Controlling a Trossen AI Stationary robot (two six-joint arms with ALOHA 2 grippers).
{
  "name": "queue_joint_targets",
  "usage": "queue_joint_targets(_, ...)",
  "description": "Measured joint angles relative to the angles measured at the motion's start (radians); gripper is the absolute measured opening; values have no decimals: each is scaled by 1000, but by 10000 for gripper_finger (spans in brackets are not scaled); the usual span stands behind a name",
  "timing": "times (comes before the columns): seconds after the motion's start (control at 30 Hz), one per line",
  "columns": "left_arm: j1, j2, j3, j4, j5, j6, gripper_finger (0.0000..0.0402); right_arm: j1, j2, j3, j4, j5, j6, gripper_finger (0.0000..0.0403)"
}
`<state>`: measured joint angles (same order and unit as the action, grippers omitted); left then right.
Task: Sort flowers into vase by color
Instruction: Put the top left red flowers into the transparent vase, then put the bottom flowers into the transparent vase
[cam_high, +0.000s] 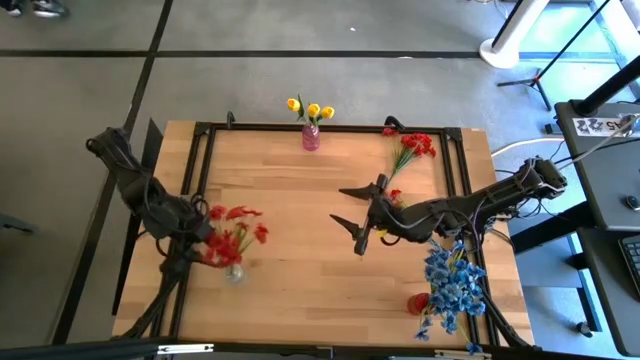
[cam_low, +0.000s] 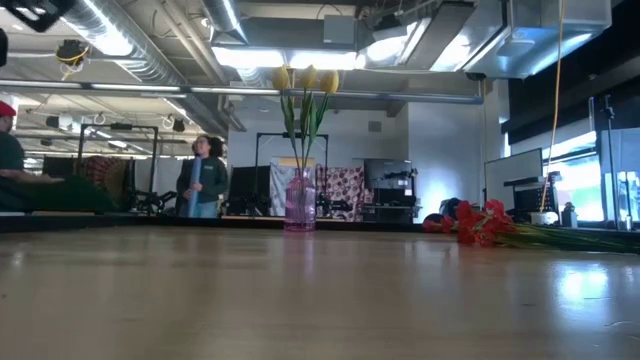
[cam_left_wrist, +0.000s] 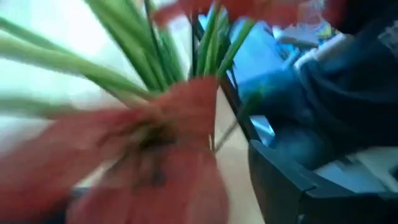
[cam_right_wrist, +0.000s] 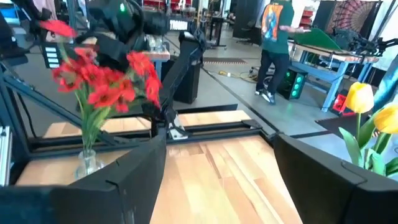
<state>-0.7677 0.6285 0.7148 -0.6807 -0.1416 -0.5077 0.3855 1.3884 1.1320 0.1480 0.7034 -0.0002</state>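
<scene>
I could read no text, label, brand or number in any view. A sheet (cam_high: 597, 126) with dark marks lay on the desk at the right edge of the high view, but its print was too small to make out.

a: what's underneath it all?
b: a light wooden plank table (cam_high: 300, 240), edged by a thin black metal frame (cam_high: 330, 128). it stands on a grey concrete floor (cam_high: 300, 80) crossed with dark lines.
a: and off to the side?
b: a black tripod stand (cam_high: 528, 80) on the floor, and a dark keyboard (cam_high: 630, 262) on a dark desk (cam_high: 600, 215).
a: anyone in the room?
b: a person in a teal top (cam_low: 203, 180) stands far behind the table, near a patterned red-and-white cloth (cam_low: 342, 190). bright ceiling light panels (cam_low: 290, 55) hang overhead.
</scene>
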Motion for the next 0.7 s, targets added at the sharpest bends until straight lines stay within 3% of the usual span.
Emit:
queue_joint_targets(0.17,0,0,87,-190,78,-142,138,-15,0,0,-43,-6,32,299)
queue_joint_targets(0.4,0,-1,175,-359,28,-196,133,-87,0,0,-96,-37,61,299)
queue_joint_targets(0.57,0,-4,265,-505,-200,-197,133,-197,-9,1,-213,-61,115,299)
queue_joint_targets(0.7,5,-31,274,-559,-425,-199,133,-324,-6,1,-437,-167,256,299)
